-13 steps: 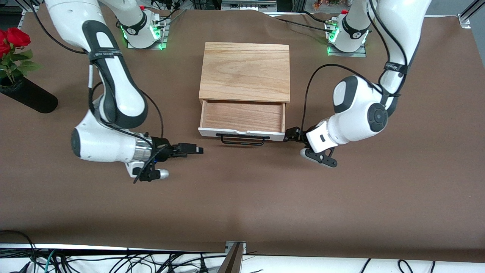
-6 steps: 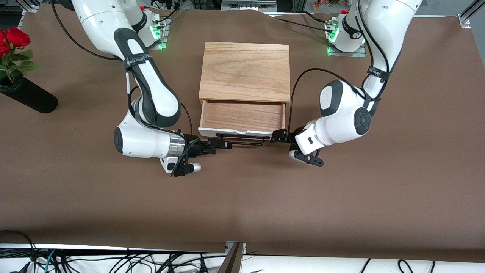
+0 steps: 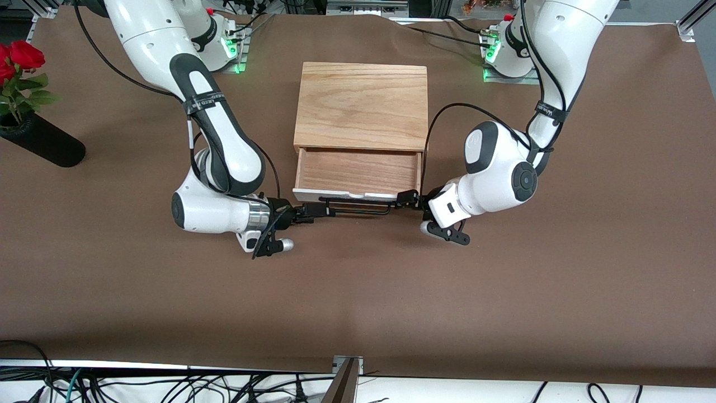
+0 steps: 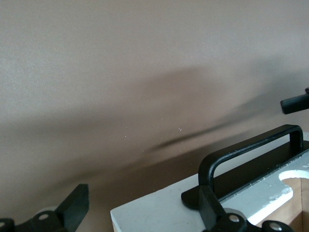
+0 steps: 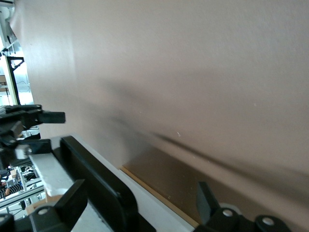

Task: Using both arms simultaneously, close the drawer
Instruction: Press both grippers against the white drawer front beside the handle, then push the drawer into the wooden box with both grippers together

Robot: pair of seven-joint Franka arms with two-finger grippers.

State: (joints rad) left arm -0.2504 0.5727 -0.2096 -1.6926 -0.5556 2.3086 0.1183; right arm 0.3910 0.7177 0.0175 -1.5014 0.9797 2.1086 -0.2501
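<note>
The drawer (image 3: pixel 358 170) stands pulled out of the wooden box (image 3: pixel 361 106), its white front panel (image 3: pixel 352 196) and black bar handle (image 3: pixel 358 209) facing the front camera. My right gripper (image 3: pixel 316 210) is low at the handle's end toward the right arm's side. In the right wrist view it (image 5: pixel 142 202) is open, with the handle (image 5: pixel 91 174) and panel (image 5: pixel 161 210) between its fingers. My left gripper (image 3: pixel 408 198) is at the panel's other corner. In the left wrist view it (image 4: pixel 145 210) is open around the panel corner (image 4: pixel 159 212), beside the handle (image 4: pixel 251 150).
A black vase (image 3: pixel 42 146) with red roses (image 3: pixel 25 56) lies at the right arm's end of the table. Brown table cloth (image 3: pixel 358 291) stretches between the drawer and the front edge, where cables hang.
Both grippers moved inward along the table to the drawer front, the right one much farther. The drawer itself has not visibly moved.
</note>
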